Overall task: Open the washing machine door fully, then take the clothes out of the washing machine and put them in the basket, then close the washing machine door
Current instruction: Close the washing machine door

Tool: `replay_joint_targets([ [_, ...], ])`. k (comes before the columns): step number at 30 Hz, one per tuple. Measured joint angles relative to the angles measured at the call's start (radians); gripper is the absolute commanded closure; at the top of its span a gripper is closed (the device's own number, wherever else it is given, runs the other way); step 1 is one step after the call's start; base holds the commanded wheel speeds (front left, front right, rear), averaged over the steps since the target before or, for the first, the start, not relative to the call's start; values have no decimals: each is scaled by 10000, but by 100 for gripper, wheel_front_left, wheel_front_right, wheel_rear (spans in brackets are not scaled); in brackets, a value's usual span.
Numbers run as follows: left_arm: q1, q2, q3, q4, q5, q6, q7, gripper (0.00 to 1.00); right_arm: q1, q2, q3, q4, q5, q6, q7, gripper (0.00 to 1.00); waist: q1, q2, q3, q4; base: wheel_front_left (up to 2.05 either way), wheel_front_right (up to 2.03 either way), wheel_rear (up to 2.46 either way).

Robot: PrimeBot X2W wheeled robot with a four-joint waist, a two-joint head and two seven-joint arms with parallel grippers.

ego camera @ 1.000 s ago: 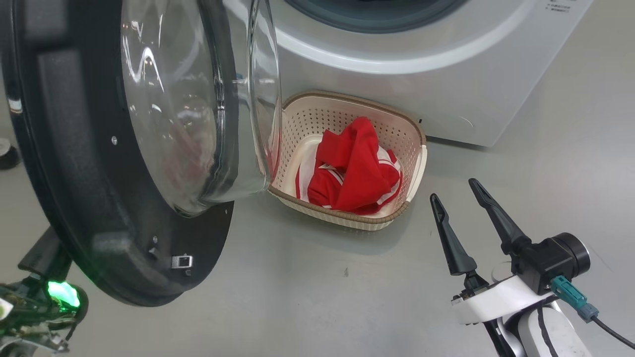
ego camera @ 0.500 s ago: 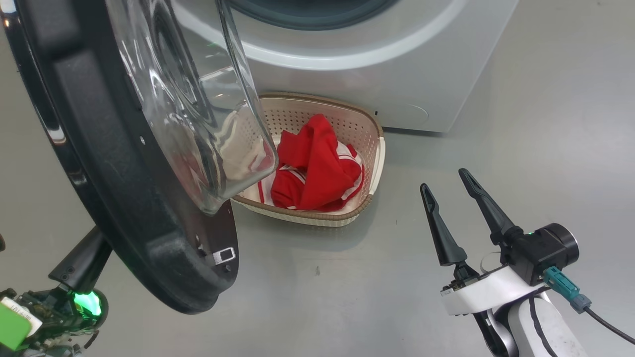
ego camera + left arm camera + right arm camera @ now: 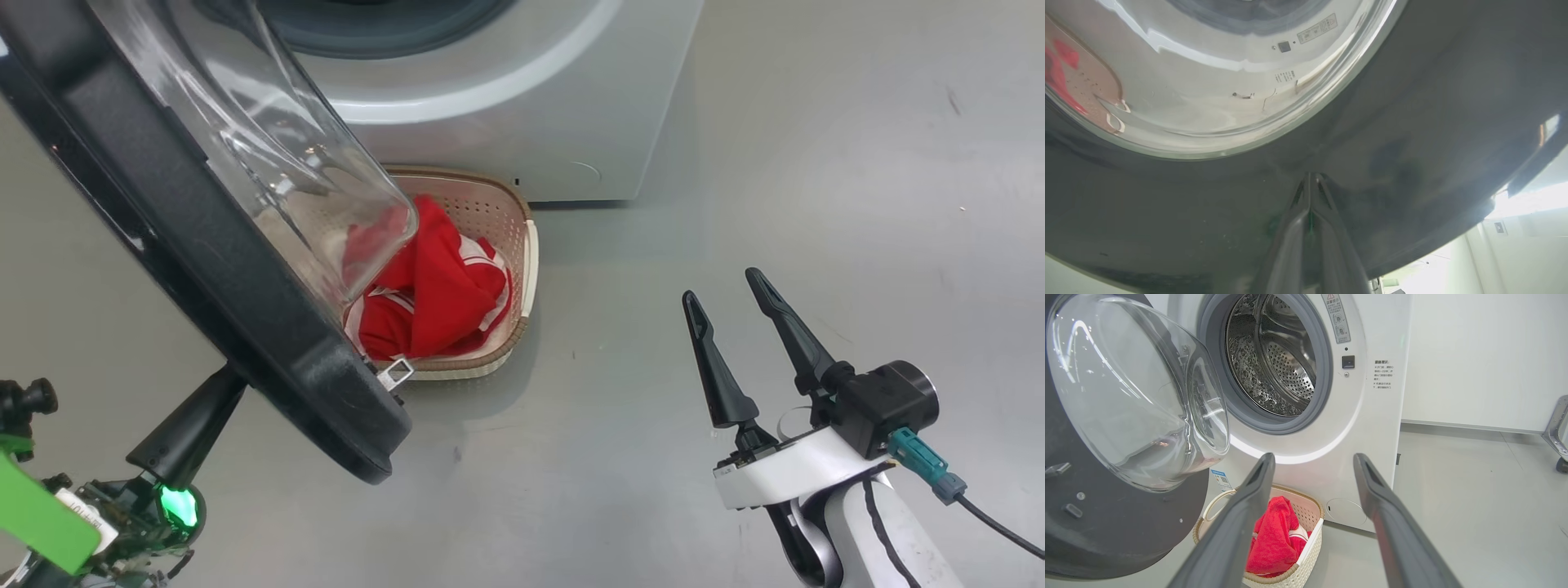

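- Step in hand, by my read: the last one, closing the washing machine door (image 3: 269,343). The clothes (image 3: 433,294) are heaped red in the basket (image 3: 528,269), and the drum (image 3: 1282,363) looks bare as far as the right wrist view reaches.
- The basket sits on the floor at the foot of the washing machine (image 3: 506,122), just in front of it. Its left part lies under the door's glass bowl.
- The door is on the left, part-way open and angled off the port, latch not engaged.
- Left gripper (image 3: 1310,183): fingers pressed together, holding nothing, tips against the door's outer black face below the glass. It looks like contact, a push pose.
- Right gripper (image 3: 720,286): fingers spread apart and empty, right and near, well clear of basket and door.
- Next move: push the rim towards the port along the hinge arc. Tips must stay on the black face, not slide onto the glass.
- The end probably needs a firm press to seat the latch.
- Watch: the bowl passing over the basket rim and clothes.
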Motion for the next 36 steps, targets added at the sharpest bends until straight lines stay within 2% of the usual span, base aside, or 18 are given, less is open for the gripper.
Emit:
replay_joint_targets([
  [15, -337, -303, -186, 863, 558, 0, -305, 100, -157, 59, 288, -75, 270, 0, -13, 0, 0, 0, 33, -1856, 0, 0, 0],
  [28, -1490, -426, 25, 1722, 742, 0, -959, 100, -239, 94, 470, -236, 732, -27, -44, 0, 0, 0, 226, -3006, 0, 0, 0],
  [36, -2640, -422, 276, 2217, 1191, 119, -1432, 100, -303, 127, 754, -449, 1164, -192, -44, 0, 0, 0, 534, -3620, 0, 0, 0],
])
